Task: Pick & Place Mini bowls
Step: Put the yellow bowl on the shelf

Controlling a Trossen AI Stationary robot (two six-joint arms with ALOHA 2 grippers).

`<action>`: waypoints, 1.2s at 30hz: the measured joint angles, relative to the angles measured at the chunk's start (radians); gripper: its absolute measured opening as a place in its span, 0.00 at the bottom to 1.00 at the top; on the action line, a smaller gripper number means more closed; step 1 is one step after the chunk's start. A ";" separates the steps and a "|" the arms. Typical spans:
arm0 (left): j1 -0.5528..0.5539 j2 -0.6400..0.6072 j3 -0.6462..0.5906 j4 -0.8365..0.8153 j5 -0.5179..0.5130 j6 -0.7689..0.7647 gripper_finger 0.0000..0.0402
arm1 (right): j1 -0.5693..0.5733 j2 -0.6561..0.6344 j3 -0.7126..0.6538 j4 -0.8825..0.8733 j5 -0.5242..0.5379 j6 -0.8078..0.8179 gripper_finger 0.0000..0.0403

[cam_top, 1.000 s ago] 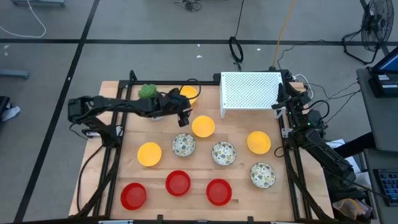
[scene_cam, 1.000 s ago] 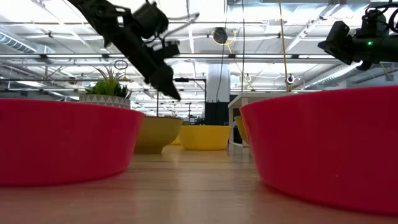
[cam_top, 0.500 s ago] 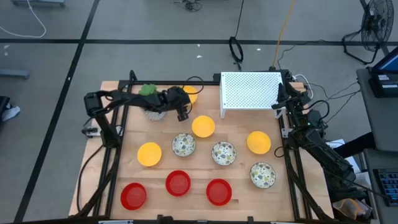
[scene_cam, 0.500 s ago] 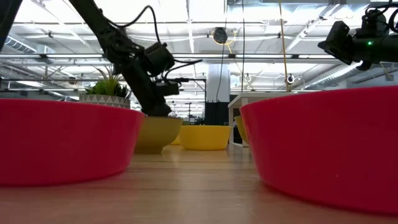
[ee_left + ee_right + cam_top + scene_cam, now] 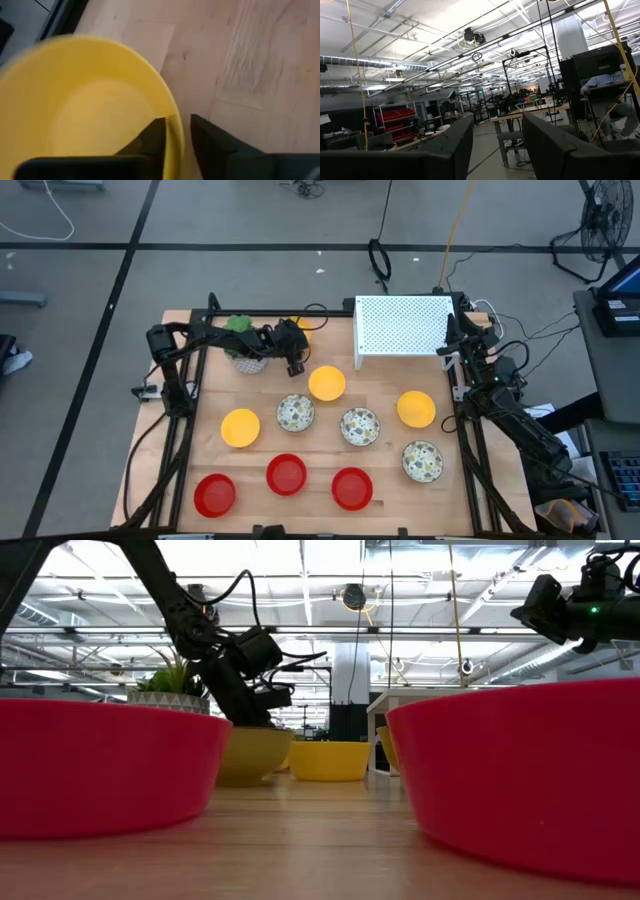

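Ten mini bowls sit on the wooden table in the high view. My left gripper is at the far yellow bowl, next to the potted plant. It is low over the bowl in the low view. In the left wrist view the open gripper stands astride the bowl's rim, with a narrow gap. My right gripper is open and waits high at the table's right edge. My left gripper comes from above, slanting down, with one finger inside the yellow bowl and the other finger outside its rim. Whether either finger touches the rim, I cannot tell. The bowl rests on the table.
Three more yellow bowls, three speckled ones and three red ones are spread over the table. A white perforated box stands at the far edge.
My left gripper has come down and moved a little toward the table's far edge, ending over the far yellow bowl's rim. Its arm's upper part has risen. No bowl has moved.
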 joint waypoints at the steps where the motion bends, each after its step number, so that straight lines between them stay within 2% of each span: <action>1: -0.003 -0.002 0.000 -0.001 0.000 -0.002 0.16 | 0.000 0.000 0.000 -0.001 0.000 0.000 0.39; 4: -0.013 -0.015 0.000 0.001 0.001 -0.008 0.04 | 0.000 0.000 0.000 -0.003 0.000 0.000 0.39; 14: -0.056 -0.154 0.000 0.026 0.013 -0.016 0.02 | 0.000 0.000 0.000 -0.003 0.000 0.000 0.39; 17: -0.080 -0.214 -0.001 0.043 0.098 -0.026 0.03 | 0.000 0.000 0.000 -0.003 0.000 0.000 0.39; 20: -0.109 -0.264 -0.001 0.067 0.244 -0.026 0.04 | 0.000 0.000 0.000 -0.003 0.000 0.000 0.39; 24: -0.158 -0.290 -0.001 0.110 0.410 -0.039 0.01 | 0.000 0.000 0.000 -0.001 0.002 0.000 0.39; 27: -0.203 -0.292 0.000 0.145 0.481 -0.036 0.03 | 0.000 0.000 0.000 0.008 0.000 0.003 0.39; 30: -0.249 -0.291 0.000 0.163 0.520 -0.009 0.04 | 0.004 0.001 0.000 0.010 -0.004 0.091 0.39; 36: -0.320 -0.291 0.000 0.191 0.531 0.043 0.03 | 0.026 0.001 0.000 0.000 -0.031 0.423 0.39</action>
